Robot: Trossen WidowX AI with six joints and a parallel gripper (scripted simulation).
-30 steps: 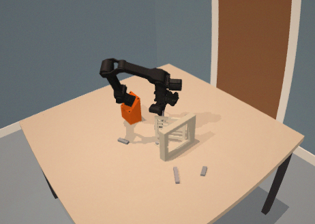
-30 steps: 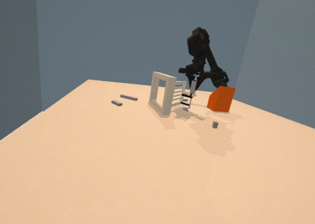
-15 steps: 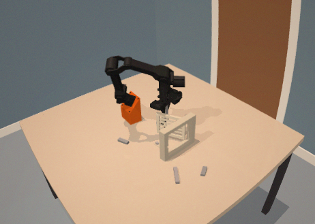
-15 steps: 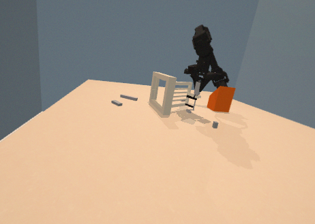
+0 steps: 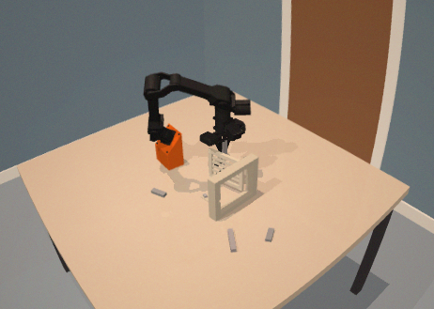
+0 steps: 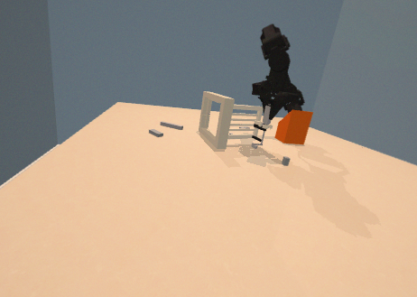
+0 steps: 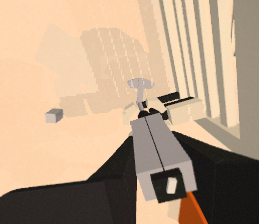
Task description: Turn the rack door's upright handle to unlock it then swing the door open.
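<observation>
Gripping the door's upright handle (image 6: 267, 114) (image 7: 159, 145), the black jaws (image 5: 224, 142) (image 6: 267, 118) were partly closed around it, pointing down from the arm. The handle stood at the free edge of the slatted, cream-coloured door (image 5: 227, 163) (image 6: 245, 137) (image 7: 212, 65), which was swung out from its frame. That frame (image 5: 214, 198) (image 6: 223, 125), a thick, pale, upright square with an open middle, stood on the light wooden counter (image 5: 131, 239) (image 6: 180, 216) (image 7: 20, 150). The black arm (image 5: 194, 87) (image 6: 279, 64) rose above the handle, arched across, and came down at an orange block (image 5: 171, 155) (image 6: 295, 127) (image 7: 190, 210) with a slanted top, which stood near the door. Two small grey bars (image 5: 232, 240) (image 6: 171, 125) lay on the far side of the frame from the door. Another grey bar (image 5: 159, 193) (image 6: 285, 161) (image 7: 54, 115) lay on the door's side, apart from the frame. Beyond the counter were blue-grey walls (image 5: 103, 32) (image 6: 189, 22) and a brown panel (image 5: 340, 46) edged in white.
</observation>
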